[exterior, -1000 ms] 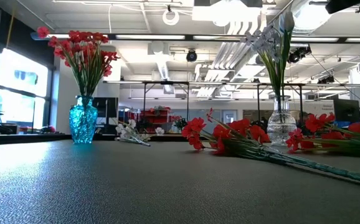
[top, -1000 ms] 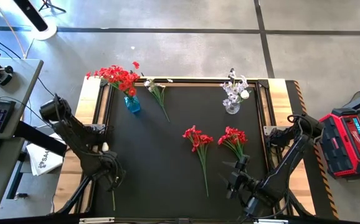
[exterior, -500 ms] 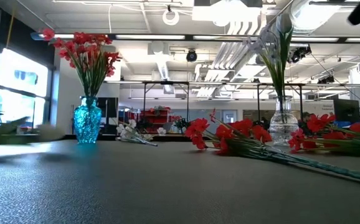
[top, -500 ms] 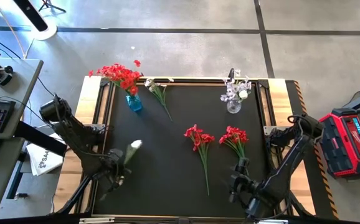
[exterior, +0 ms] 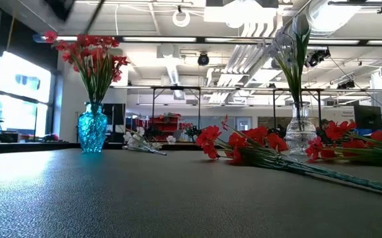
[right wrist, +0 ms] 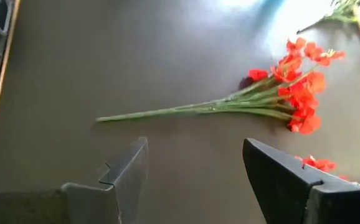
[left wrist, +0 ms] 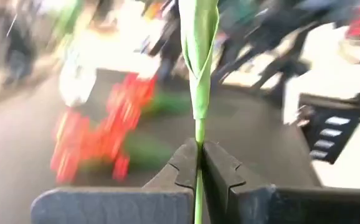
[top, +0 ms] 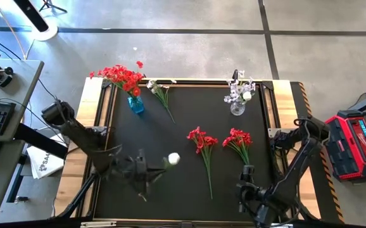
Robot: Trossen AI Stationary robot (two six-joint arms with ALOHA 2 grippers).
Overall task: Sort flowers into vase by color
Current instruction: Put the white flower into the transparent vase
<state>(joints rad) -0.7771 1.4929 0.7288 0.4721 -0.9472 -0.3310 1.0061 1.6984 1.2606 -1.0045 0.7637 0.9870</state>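
Red sprigs [top: 121, 76] in blue vase [top: 135, 105], two red bunches [top: 199, 140] left lying; left gripper [left wrist: 198, 163] clenching white flower's stem [left wrist: 200, 81], right gripper [right wrist: 195, 168] agape.

Arms: two dark, jointed, slim black links.
Left tool [left wrist: 198, 171]: dark notched fingers.
Right tool [right wrist: 195, 177]: dark, angular, flat-faced fingers.

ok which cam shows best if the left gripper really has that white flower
The left wrist view: the left gripper is shut on the white flower, stem pinched between its fingers. The high view shows the pale blossom beyond that gripper, grip unclear. The low and right wrist views don't show it.
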